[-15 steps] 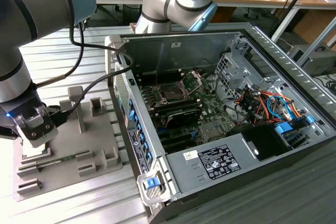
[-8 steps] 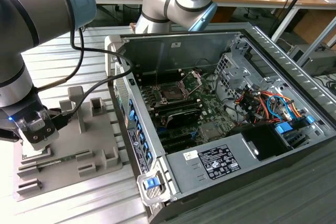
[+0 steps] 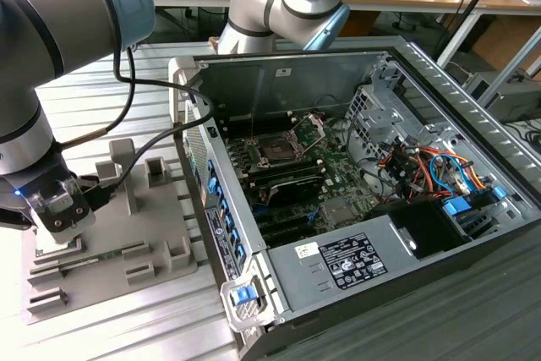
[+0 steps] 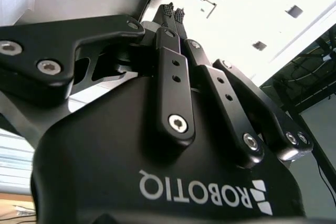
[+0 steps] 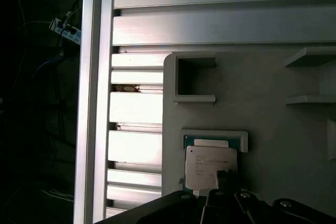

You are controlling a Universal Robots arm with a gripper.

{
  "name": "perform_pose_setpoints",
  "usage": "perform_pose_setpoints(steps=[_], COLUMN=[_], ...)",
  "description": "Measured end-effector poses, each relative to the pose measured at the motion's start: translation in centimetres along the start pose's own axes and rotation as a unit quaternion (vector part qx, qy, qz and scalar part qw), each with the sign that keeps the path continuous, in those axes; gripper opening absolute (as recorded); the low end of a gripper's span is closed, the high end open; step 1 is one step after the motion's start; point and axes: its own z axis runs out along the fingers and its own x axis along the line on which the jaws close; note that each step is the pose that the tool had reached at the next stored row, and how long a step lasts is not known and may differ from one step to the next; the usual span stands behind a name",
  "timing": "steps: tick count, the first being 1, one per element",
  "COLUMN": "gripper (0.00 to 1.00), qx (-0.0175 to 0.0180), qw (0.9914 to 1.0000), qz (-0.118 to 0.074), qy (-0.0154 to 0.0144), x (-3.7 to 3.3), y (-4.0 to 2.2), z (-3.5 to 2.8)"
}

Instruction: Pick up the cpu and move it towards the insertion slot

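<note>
Gripper (image 4: 174, 11) hovers over the cpu (image 5: 210, 165), fingers (image 4: 168, 10) drawn together, nothing between them; the chip lies flat in its pocket (image 5: 215, 134) at the fixture plate's (image 5: 273, 129) edge, insertion slot (image 3: 276, 150) well apart; a clean pick wants jaws spread square across opposite edges, then a straight lift.

One cpu (image 5: 211, 167). One insertion slot (image 3: 275, 150). One gripper (image 4: 174, 11) (two fingertips (image 4: 168, 9), counted in the second wrist view). One grey fixture plate (image 3: 161, 217). One open computer case (image 3: 482, 116).
</note>
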Motion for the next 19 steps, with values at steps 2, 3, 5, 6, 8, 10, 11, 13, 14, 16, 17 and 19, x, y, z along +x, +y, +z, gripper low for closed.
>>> perform_pose_setpoints(steps=[2,3,5,6,8,10,11,13,14,16,17,19], gripper=[0.17,0.17,0.29,0.29,0.42,0.54,0.60,0.66,0.66,0.66,0.66,0.66], qx=[0.0000,0.0000,0.0000,0.0000,0.0000,0.0000,0.0000,0.0000,0.0000,0.0000,0.0000,-0.0001], qw=[1.00000,1.00000,1.00000,1.00000,1.00000,1.00000,1.00000,1.00000,1.00000,1.00000,1.00000,1.00000], qz=[0.000,0.000,0.000,0.000,0.000,0.000,0.000,0.000,0.000,0.000,0.000,-0.002], qy=[0.0000,0.0000,0.0000,0.0000,0.0000,0.0000,0.0000,-0.0001,0.0000,0.0000,0.0000,-0.0001], x=[0.00,0.00,0.00,0.00,0.00,0.00,0.00,0.00,0.00,0.00,0.00,0.02], y=[0.00,0.00,0.00,0.00,0.00,0.00,0.00,0.00,0.00,0.00,0.00,-0.01], z=[0.01,0.01,0.02,0.02,0.03,0.03,0.04,0.04,0.04,0.05,0.05,0.15])
